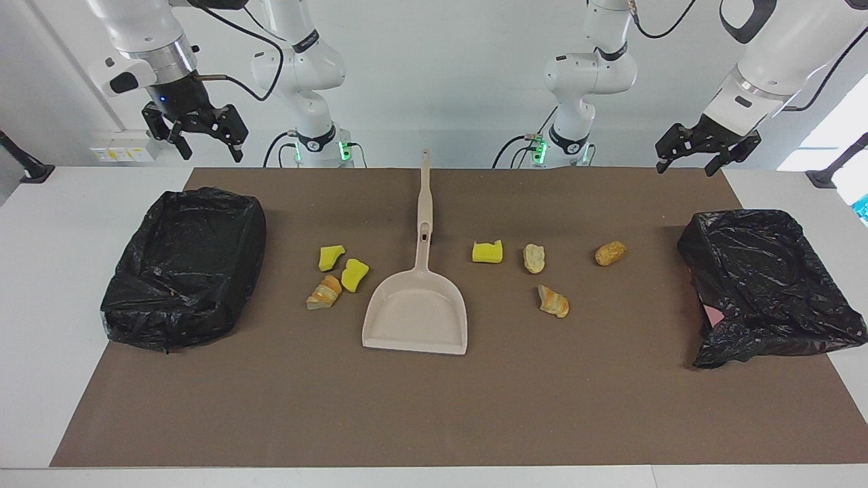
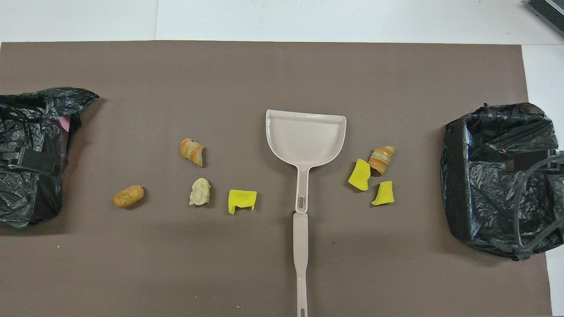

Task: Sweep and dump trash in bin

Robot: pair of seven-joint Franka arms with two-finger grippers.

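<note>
- White worktop (image 1: 41,285) carries a brown rectangular mat (image 1: 434,407); everything for the task lies on that mat.
- Two black plastic-lined bins sit at the mat's ends: one at the right arm's end (image 1: 183,268), one at the left arm's end (image 1: 766,285). I cannot see any trash in either.
- Beige plastic dustpan (image 1: 417,308) lies flat mid-mat between the bins. Its long axis runs straight toward and away from the robots: the long thin handle (image 1: 425,196) points at the robots, its tip at the mat's near edge about midway between the two arm bases; the open scoop mouth faces away from them.
- Right gripper (image 1: 203,135) hangs in the air above the right-end bin; jaws spread wide, holding nothing.
- Left gripper (image 1: 702,152) hangs likewise above the left-end bin; jaws wide apart, empty.
- Trash, seven small lumps, all on the mat:
  - toward the right arm's end, close beside the scoop: two bright yellow sponge chunks (image 1: 331,257) (image 1: 354,274) and a tan-orange bread-like piece (image 1: 325,293).
  - toward the left arm's end: a yellow sponge chunk (image 1: 487,251), a pale crumbly lump (image 1: 534,258), a striped bread-like piece (image 1: 553,301), and a brown oval roll (image 1: 610,253) nearest the left-end bin.
- Judgement: nothing swept yet. The handle tip sits roughly equidistant from both jaws, down and inward from each; either arm could take it.
</note>
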